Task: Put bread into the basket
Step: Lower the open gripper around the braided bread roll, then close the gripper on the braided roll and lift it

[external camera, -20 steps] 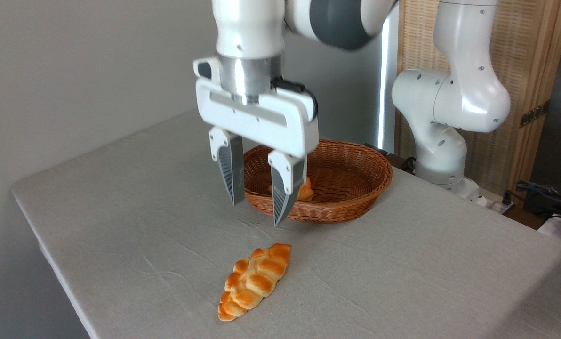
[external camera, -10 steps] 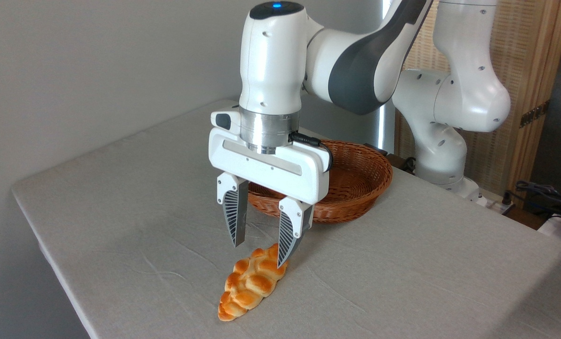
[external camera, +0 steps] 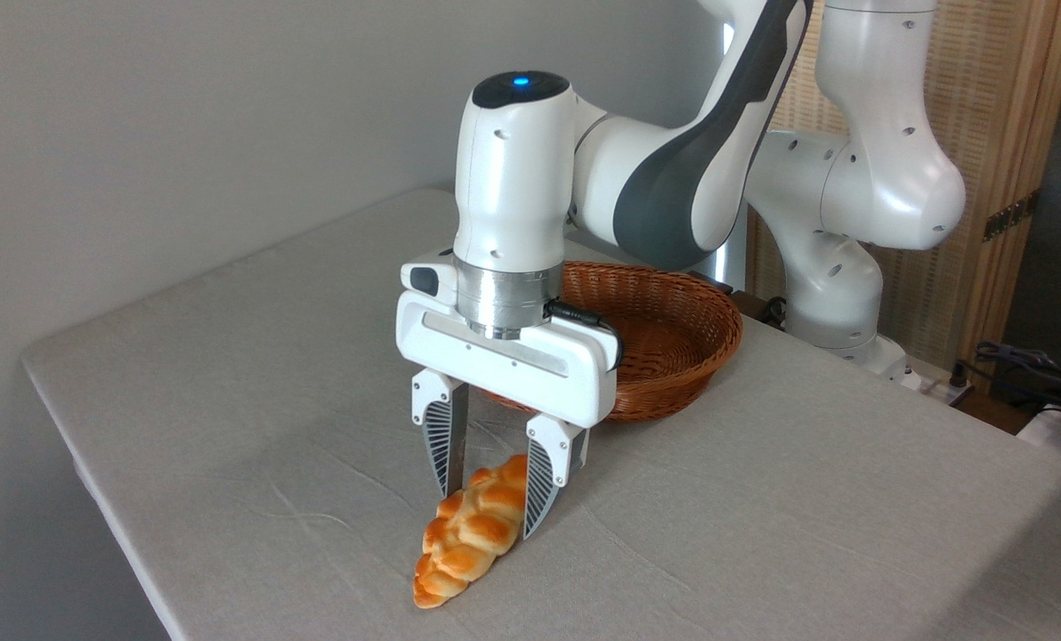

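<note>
The bread (external camera: 464, 539), a long golden-orange braided loaf, lies on the grey tablecloth near the front of the view. My gripper (external camera: 488, 512) points straight down over the loaf's far half and is open, one finger on each side of the loaf; whether the fingers touch it I cannot tell. The reddish-brown wicker basket (external camera: 673, 334) stands behind the gripper, partly hidden by the gripper's white body. The basket's inside is partly hidden from here.
The table's front-left edge (external camera: 112, 525) runs well to the left of the loaf. The arm's white base (external camera: 838, 294) stands right of the basket, with cables (external camera: 1029, 374) at the far right. A wooden screen (external camera: 1002, 133) stands behind.
The gripper has come almost straight down, from in front of the basket to straddling the loaf. The loaf has stayed in place.
</note>
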You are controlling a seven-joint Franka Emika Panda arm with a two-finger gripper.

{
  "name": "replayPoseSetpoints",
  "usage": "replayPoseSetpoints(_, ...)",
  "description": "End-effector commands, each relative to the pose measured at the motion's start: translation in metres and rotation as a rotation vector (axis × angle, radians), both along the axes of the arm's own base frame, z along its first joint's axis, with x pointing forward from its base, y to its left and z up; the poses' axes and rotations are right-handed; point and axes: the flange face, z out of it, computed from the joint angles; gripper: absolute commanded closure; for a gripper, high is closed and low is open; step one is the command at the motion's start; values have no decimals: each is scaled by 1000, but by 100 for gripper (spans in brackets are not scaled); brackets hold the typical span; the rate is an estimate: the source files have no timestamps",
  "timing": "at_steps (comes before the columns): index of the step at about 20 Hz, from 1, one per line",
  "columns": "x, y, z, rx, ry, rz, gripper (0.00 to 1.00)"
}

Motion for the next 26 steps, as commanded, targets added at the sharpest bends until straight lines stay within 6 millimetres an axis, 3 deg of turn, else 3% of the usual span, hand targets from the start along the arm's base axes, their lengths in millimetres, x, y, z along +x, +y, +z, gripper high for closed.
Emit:
replayPoseSetpoints(1, 4, -6, -8, -7, -15, 14, 8)
replayPoseSetpoints(4, 4, -6, -8, -5, -13, 10, 25)
replayPoseSetpoints(6, 3, -6, -8, -3, -10, 3, 48)
replayPoseSetpoints(11, -2, -5, -14, 10, 55, -66, 66)
replayPoseSetpoints(15, -4, -4, -17, 15, 78, -104, 88)
replayPoseSetpoints(26, -6, -2, -16, 18, 98, -132, 90)
